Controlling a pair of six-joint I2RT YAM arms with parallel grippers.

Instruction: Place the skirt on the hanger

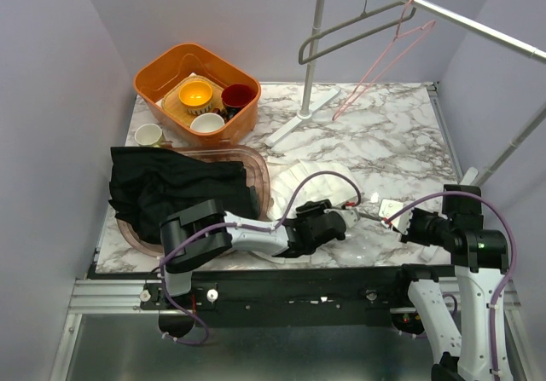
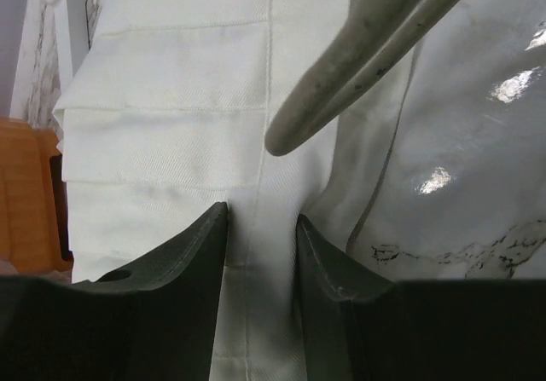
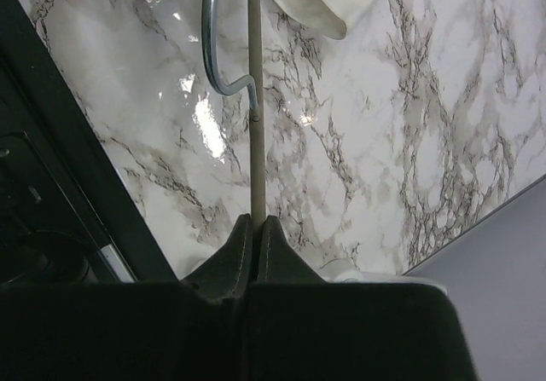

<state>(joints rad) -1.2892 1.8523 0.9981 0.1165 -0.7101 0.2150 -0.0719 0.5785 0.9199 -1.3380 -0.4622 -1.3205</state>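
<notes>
The white pleated skirt (image 1: 320, 181) lies crumpled on the marble table near the front middle. My left gripper (image 1: 345, 221) is at its near right edge. In the left wrist view the jaws (image 2: 262, 228) are closing on a seamed fold of the skirt (image 2: 171, 100). A pale hanger arm (image 2: 367, 57) reaches over the cloth just ahead. My right gripper (image 1: 401, 221) is shut on the hanger (image 1: 386, 206). The right wrist view shows its thin beige bar (image 3: 256, 142) pinched between the fingertips (image 3: 256, 223), with the metal hook (image 3: 213, 49) beside it.
An orange basket (image 1: 145, 87) with bowls stands at the back left, a small cup (image 1: 149, 134) beside it. A black garment (image 1: 179, 189) lies over a brown tray at the left. A clothes rack pole (image 1: 316, 49) stands behind, holding a grey hanger (image 1: 350, 27) and a pink hanger (image 1: 388, 53).
</notes>
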